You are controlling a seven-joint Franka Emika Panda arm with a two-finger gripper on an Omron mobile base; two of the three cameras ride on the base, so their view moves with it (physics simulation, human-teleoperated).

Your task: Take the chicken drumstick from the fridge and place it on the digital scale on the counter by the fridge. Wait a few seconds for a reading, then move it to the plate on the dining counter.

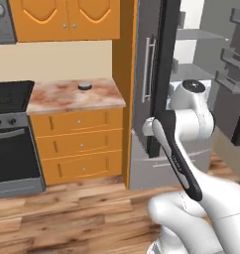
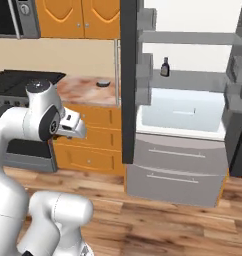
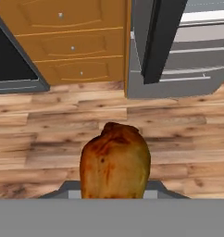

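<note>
Chicken drumstick (image 3: 115,162), orange-brown and club-shaped, sits at six o'clock in the hand view, pinched between the fingers above the wooden floor (image 3: 49,139). At eleven o'clock, the flat dark grey digital scale (image 1: 85,86) rests on the pink-brown marbled table (image 1: 57,96), beside the open dark grey fridge (image 2: 183,115).
</note>
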